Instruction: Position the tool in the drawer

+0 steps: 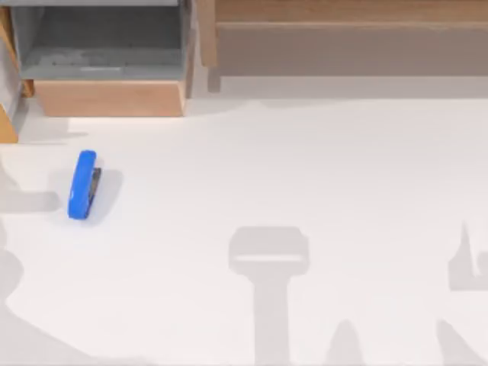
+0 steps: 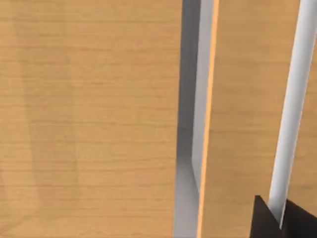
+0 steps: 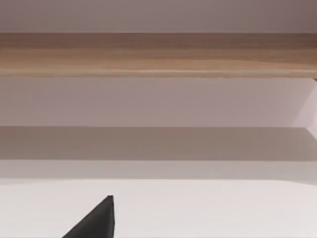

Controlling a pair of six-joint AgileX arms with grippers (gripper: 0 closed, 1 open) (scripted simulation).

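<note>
Stapler [image 1: 83, 184] lies free at near left, drawer [image 1: 107, 97] open beyond; either gripper's opening cannot be told, so a misjudged grasp might knock it away.

stapler [image 1: 83, 184] on table [image 1: 305, 191] left, before open drawer [image 1: 107, 97]

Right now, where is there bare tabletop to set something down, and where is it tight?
Most of the table is bare: the whole stretch right of the blue stapler and in front of the long wooden shelf. It is tighter at the far left, where the open drawer stands just behind the stapler.
</note>
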